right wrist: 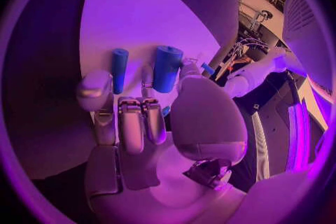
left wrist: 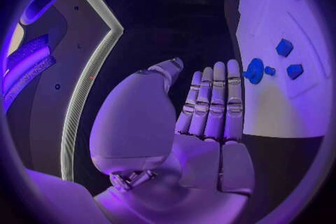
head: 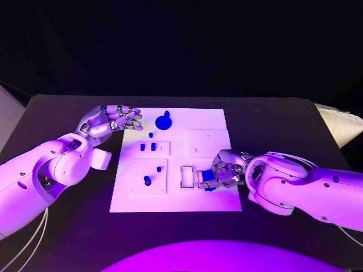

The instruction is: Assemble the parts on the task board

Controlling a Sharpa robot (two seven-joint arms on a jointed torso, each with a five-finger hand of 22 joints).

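Centrally placed on the black surface [head: 67, 238]: the white task board [head: 206, 201], carrying several small blue parts. Near its far edge, a round blue part [head: 164, 121] with a small knob on top, seen also from the left wrist [left wrist: 254, 70]. Just nearer, a tiny blue dot-like part [head: 151, 135], then a pair of upright blue parts [head: 148, 147] standing side by side in a raised white panel. Lower on the left half, another panel with a blue part [head: 147, 181] standing in it and a smaller one [head: 159, 168] beside. Right of that, a narrow white rectangular frame [head: 186, 176].

At the board's right side, near its near end, a blue part [head: 207, 178] grasped in the right robot hand [head: 224, 173], fingers curled around it just beside the narrow frame. From the right wrist, two blue cylindrical parts visible beyond the fingertips: a thinner one [right wrist: 120, 70] and a thicker one [right wrist: 167, 68], both against the white board; exact contact hard to tell.

Off the board's far left corner, the left robot hand [head: 112, 120], released, holding nothing, fingers loosely apart above the surface. From the left wrist, fingers [left wrist: 213, 102] stretched out together, pointing toward the board's edge, well apart from the parts.
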